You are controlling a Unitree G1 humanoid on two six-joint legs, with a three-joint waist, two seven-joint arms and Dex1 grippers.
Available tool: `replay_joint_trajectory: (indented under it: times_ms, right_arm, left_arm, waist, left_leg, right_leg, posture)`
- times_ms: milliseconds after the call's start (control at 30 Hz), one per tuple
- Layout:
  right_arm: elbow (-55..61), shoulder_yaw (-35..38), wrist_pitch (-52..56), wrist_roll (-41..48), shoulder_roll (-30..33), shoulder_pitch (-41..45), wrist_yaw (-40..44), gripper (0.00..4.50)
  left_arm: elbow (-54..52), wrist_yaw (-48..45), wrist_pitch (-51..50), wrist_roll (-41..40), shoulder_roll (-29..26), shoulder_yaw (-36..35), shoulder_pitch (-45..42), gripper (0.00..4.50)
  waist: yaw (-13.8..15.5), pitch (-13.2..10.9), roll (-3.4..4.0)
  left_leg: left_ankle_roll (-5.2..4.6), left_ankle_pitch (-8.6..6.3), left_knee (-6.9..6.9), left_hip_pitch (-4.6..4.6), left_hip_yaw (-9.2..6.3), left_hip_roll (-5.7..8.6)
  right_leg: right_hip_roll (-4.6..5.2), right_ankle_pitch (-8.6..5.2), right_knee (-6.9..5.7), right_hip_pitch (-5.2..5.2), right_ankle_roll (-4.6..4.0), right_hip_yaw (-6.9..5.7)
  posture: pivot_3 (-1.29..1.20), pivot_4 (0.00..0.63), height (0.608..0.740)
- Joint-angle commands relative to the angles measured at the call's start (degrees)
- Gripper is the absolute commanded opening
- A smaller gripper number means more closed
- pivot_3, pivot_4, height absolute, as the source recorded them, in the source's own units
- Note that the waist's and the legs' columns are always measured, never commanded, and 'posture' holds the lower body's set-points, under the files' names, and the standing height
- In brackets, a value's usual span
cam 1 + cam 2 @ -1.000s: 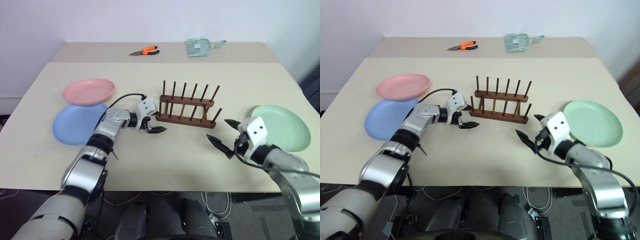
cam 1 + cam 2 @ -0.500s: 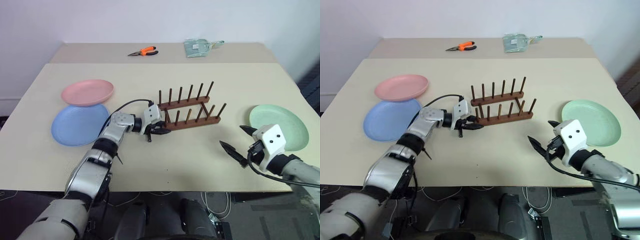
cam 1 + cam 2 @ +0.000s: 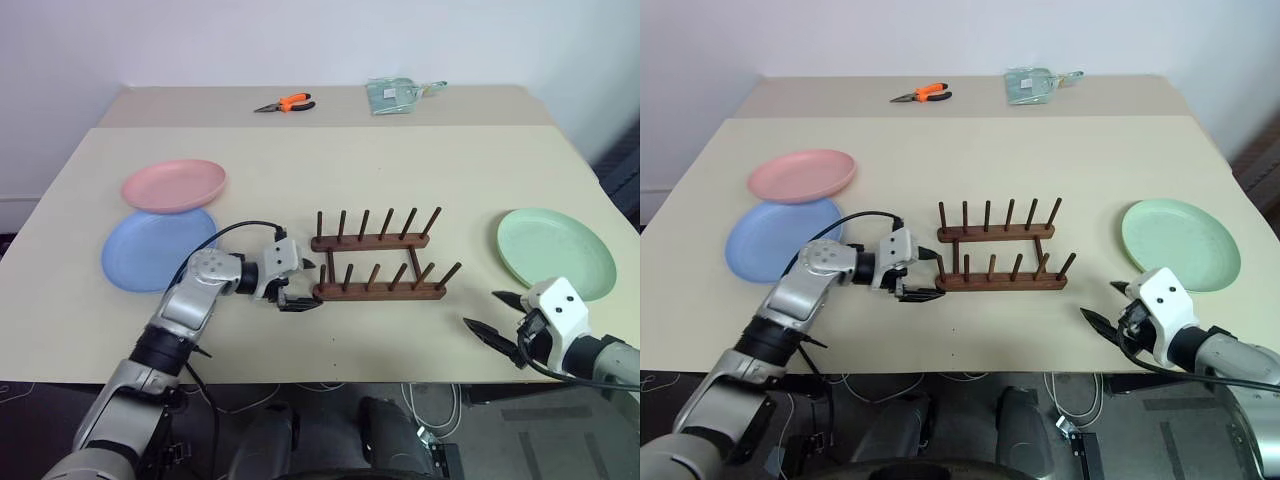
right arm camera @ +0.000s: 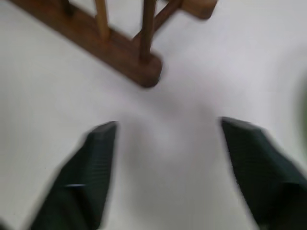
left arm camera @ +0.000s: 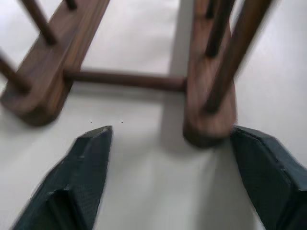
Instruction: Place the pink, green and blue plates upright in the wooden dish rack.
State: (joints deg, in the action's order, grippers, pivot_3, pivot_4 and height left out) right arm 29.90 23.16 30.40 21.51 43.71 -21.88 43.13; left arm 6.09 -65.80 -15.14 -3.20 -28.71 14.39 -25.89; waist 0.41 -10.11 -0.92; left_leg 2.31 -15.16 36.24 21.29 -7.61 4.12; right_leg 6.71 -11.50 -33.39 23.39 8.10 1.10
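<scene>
While plates lie flat, left hand (image 3: 301, 283) gapes beside rack (image 3: 378, 264)

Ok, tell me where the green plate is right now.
The green plate lies flat on the table's right side, right of the wooden dish rack and just beyond the right gripper.

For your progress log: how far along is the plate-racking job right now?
Done: no plate racked; the rack holds none. In hand: nothing; the open left gripper sits at the rack's end, the right gripper open. Left: pink plate, blue plate and green plate lie flat.
</scene>
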Motion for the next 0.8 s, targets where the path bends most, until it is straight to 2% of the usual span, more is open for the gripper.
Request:
replay_joint_trajectory:
  times_ms: [33, 67, 133, 200, 367, 533, 800]
  right_arm:
    - [2.2, -0.7, -1.4, 0.1, 0.3, -1.2, 1.5, 1.6]
    - [3.0, -2.1, -1.2, 0.1, -0.1, -1.1, 1.3, 1.14]
    - [3.7, -5.2, -1.4, -0.5, -1.0, -0.5, 0.6, 0.02]
    - [2.6, -8.5, -2.5, -2.7, -2.0, 0.7, -1.0, 0.0]
    - [-3.4, -16.3, -4.5, -10.8, -4.9, 7.7, -7.9, 0.0]
    - [-11.4, -22.4, -5.3, -18.1, -9.2, 17.7, -15.0, 0.0]
    - [-25.1, -24.0, -9.1, -21.4, -13.2, 31.6, -19.1, 0.0]
  left_arm:
    - [-9.2, -2.7, -7.9, -4.5, -5.0, -1.8, 5.3, 2.81]
    - [-12.7, -3.6, -10.7, -6.9, -6.1, -2.0, 7.2, 2.42]
    - [-18.0, -2.6, -14.9, -10.1, -5.9, -1.9, 9.8, 1.33]
    - [-21.2, 1.2, -17.4, -10.9, -3.2, -1.0, 11.1, 0.41]
    - [-18.4, 14.8, -14.8, -3.0, 4.3, 3.2, 11.2, 0.41]
    - [-9.5, 30.4, -14.8, 1.1, 13.3, 0.5, 7.2, 0.41]
    - [0.4, 35.4, -10.8, 1.2, 15.7, -1.3, 1.7, 0.41]
  waist:
    - [-0.1, 0.0, 0.02]
    - [-0.1, 0.0, 0.04]
    - [-0.1, 0.1, 0.1]
    - [0.3, 0.1, 0.11]
    - [0.4, 0.1, 0.05]
    - [0.3, 0.3, -0.06]
    - [0.2, 0.4, -0.04]
  left_leg:
    - [0.0, 0.0, -0.01, 0.0, 0.01, -0.02]
    - [0.0, 0.0, -0.01, -0.01, 0.01, -0.03]
    - [0.0, -0.01, -0.01, 0.0, 0.01, -0.06]
    - [0.0, -0.01, 0.02, 0.02, 0.01, -0.06]
    - [0.0, -0.01, 0.19, 0.09, -0.03, 0.05]
    - [0.03, 0.01, 0.2, -0.05, -0.02, 0.04]
    - [0.04, 0.02, 0.29, -0.1, -0.01, 0.05]
  right_leg:
    - [0.0, -0.01, 0.01, 0.0, -0.02, 0.0]
    - [0.0, -0.04, 0.01, 0.0, -0.06, 0.0]
    - [0.0, -0.1, 0.01, 0.0, -0.15, 0.0]
    - [0.05, -0.12, 0.03, -0.01, -0.17, 0.01]
    - [0.09, -0.12, 0.07, -0.07, -0.16, 0.0]
    - [0.04, -0.06, 0.01, -0.15, -0.23, -0.01]
    - [-0.03, 0.08, -0.1, -0.15, -0.12, -0.01]
  posture:
    - [0.0, 0.15, 0.74]
    - [0.0, 0.15, 0.74]
    - [0.0, 0.15, 0.74]
    - [0.0, 0.15, 0.74]
    - [0.0, 0.15, 0.74]
    - [0.0, 0.15, 0.74]
    - [0.0, 0.15, 0.74]
